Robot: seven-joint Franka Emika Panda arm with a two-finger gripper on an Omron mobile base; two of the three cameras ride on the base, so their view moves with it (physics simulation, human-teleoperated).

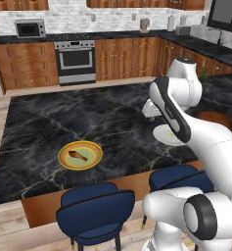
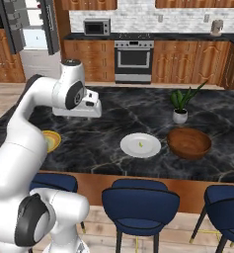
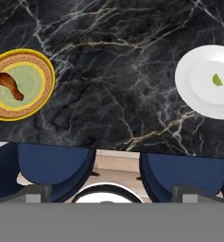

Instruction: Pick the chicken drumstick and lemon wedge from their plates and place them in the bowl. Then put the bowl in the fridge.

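Left base view: black marble island counter (image 1: 63,122) carries the yellow-rimmed plate (image 1: 80,155) with the chicken drumstick (image 1: 78,156); steel oven (image 1: 75,60) behind. Right base view: white plate (image 2: 140,145) with lemon wedge (image 2: 140,145), wooden bowl (image 2: 189,143) just beside, potted plant (image 2: 180,105) near. Hand view: gripper (image 3: 111,191) fingers apparently spread wide, holding nothing, above blue stools (image 3: 52,165).

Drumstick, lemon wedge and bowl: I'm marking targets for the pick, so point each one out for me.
chicken drumstick (image 3: 8,85): hand view, on its thick meaty middle.
lemon wedge (image 3: 218,80): hand view, centre of the wedge.
bowl (image 2: 189,143): right base view, inside of the wooden hollow.
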